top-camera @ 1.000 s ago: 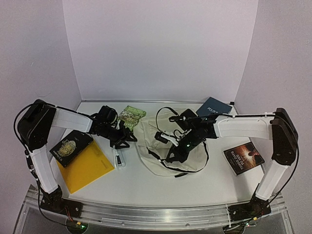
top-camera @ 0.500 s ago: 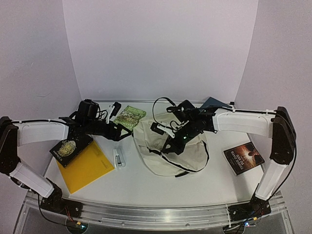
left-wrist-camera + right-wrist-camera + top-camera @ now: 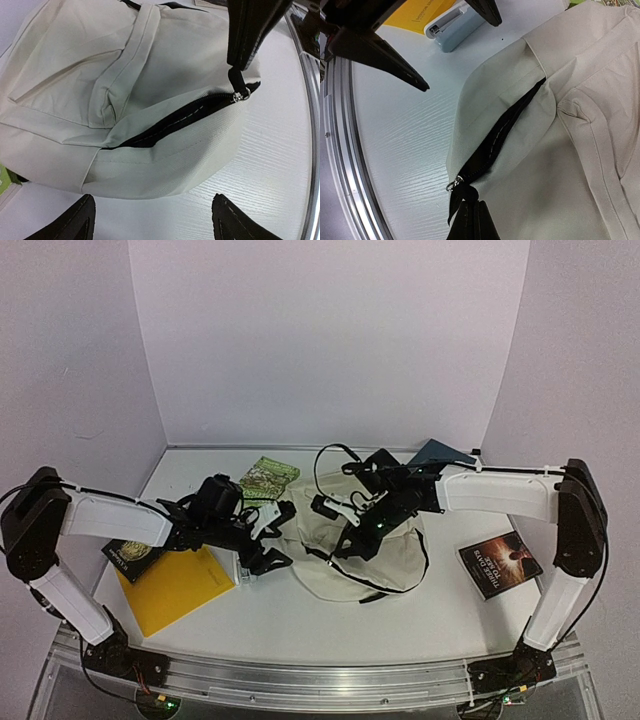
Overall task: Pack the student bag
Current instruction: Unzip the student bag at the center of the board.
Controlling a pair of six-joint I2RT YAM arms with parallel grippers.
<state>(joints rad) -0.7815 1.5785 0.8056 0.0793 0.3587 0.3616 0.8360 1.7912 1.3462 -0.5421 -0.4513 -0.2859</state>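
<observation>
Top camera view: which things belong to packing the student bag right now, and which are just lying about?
In use: student bag; its zipper pull, pinched by the right gripper; left gripper, open beside the bag.
Lying about: yellow folder; dark book beside it; green patterned item; blue book; book at right.

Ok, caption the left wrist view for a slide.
Open left pincer faces the part-open zipper of the student bag; shut right pincer grips the pull tab.
</observation>
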